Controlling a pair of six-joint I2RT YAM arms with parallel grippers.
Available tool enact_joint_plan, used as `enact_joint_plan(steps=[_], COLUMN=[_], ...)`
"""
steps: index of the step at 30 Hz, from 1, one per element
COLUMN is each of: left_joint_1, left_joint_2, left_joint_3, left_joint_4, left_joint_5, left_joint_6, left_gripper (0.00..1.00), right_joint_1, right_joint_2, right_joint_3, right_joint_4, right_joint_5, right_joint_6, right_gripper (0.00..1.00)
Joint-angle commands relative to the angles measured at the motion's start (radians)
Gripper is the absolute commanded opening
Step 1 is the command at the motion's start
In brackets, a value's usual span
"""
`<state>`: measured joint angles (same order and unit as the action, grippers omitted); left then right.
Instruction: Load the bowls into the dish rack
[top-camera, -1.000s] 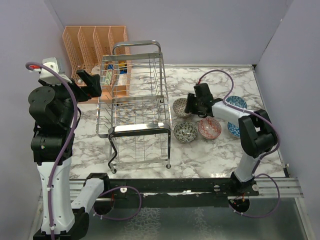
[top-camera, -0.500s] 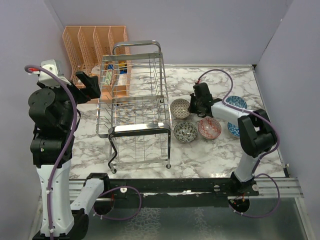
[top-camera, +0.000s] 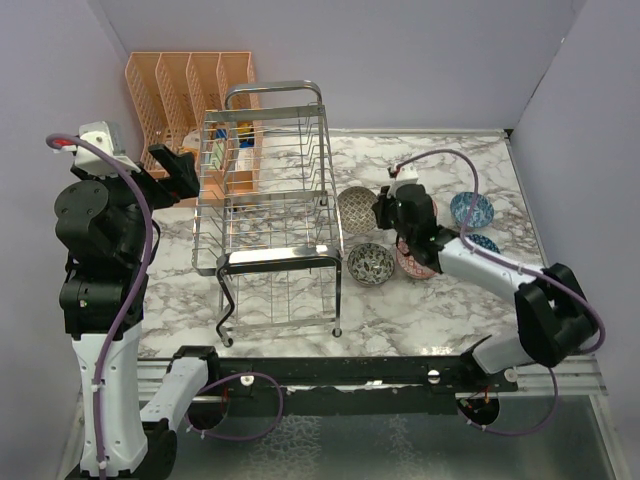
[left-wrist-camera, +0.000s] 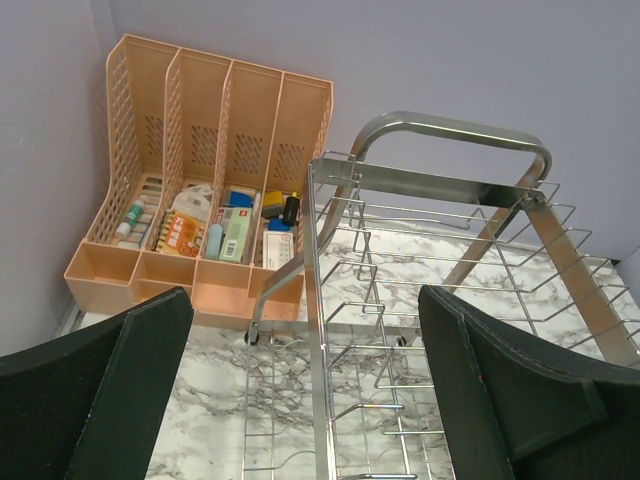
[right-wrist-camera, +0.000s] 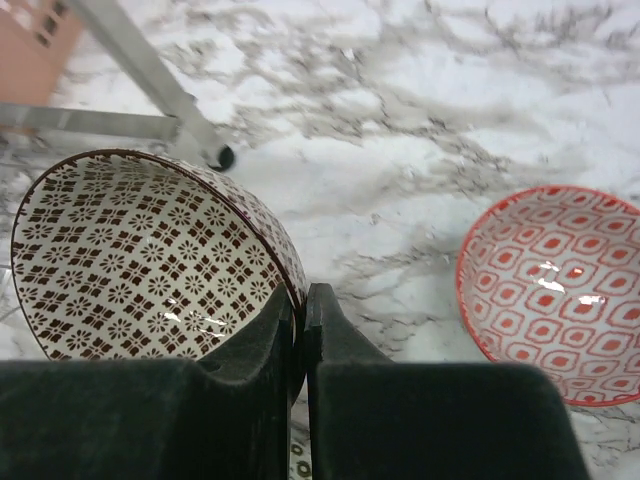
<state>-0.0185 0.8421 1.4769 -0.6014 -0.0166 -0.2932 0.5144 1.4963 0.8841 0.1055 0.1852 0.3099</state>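
Swinging its elbow outward, the right arm has raised the small grey-beige ceramic bowl with a brown diamond pattern (top-camera: 357, 210) off the marble table (top-camera: 440, 320). It has tipped the bowl on edge, just beside the right wall of the large chrome wire dish rack (top-camera: 270, 200). The right fingers (right-wrist-camera: 325, 330) are pinched narrow on its rim, one inside, one outside. The left fingers (left-wrist-camera: 130, 390) stand wide apart, holding nothing, by the rack's far left corner. A black-and-white bowl (top-camera: 371, 263), two pink-red bowls (right-wrist-camera: 550, 290) and two blue bowls (top-camera: 471, 210) rest on the table. The first bowl looks to be in transit, and next must clear the rack's top edge and settle between the wires.
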Motion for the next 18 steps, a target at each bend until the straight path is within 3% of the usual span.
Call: enact_joint_plan(steps=[1,9,15,18], left_joint_1=[-0.006,-0.009,-0.009,-0.009], left_joint_2=[-0.014,-0.015,-0.021,-0.024], left_joint_3=[0.001,-0.008,-0.01,-0.01], left_joint_4=[0.016,0.02,0.023,0.026], left_joint_5=[-0.014,-0.014,-0.017,-0.02], left_joint_6=[-0.005,-0.012,-0.021,-0.023], left_gripper=[0.99,0.99,0.99,0.99], right_joint_1=[0.175,0.325,0.468,0.534], right_joint_2=[-0.144,-0.248,-0.226,-0.17], right_joint_3=[-0.141,-0.281,-0.374,-0.425], right_joint_4=[0.341,0.513,0.765,0.967], right_joint_5=[0.147,0.241,0.358,0.414], right_joint_6=[-0.163,-0.271,-0.411,-0.495], right_gripper=[0.01,0.01,0.01,0.01])
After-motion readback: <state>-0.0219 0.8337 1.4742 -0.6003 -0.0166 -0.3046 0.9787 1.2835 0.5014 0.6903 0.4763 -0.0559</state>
